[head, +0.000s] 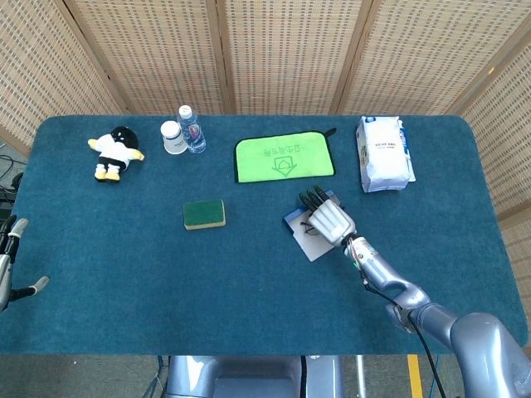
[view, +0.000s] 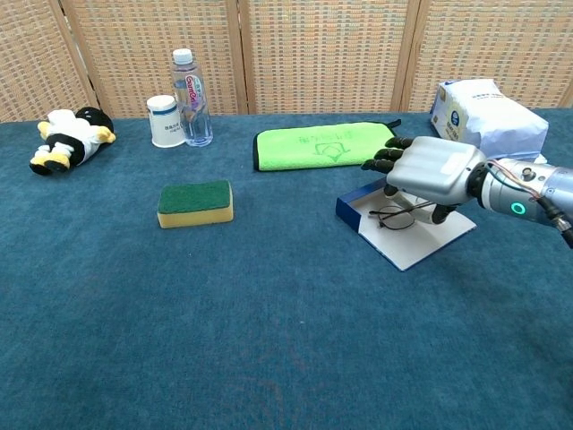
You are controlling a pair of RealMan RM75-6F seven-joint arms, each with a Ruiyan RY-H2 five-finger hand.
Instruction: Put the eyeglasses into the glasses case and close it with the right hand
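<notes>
The glasses case lies open right of centre, a blue tray with a white flap spread toward me. The thin dark-framed eyeglasses lie in the case, partly under my right hand. That hand hovers palm-down just over them, its dark fingertips stretched out well above the frame and its thumb low beside the frame's right end. In the head view my right hand covers most of the case and glasses. My left hand shows only at the far left edge, fingers apart and holding nothing.
A green cloth lies just behind the case and a white packet to its right. A green-and-yellow sponge sits at centre left. A water bottle, white cup and plush penguin stand at the back left.
</notes>
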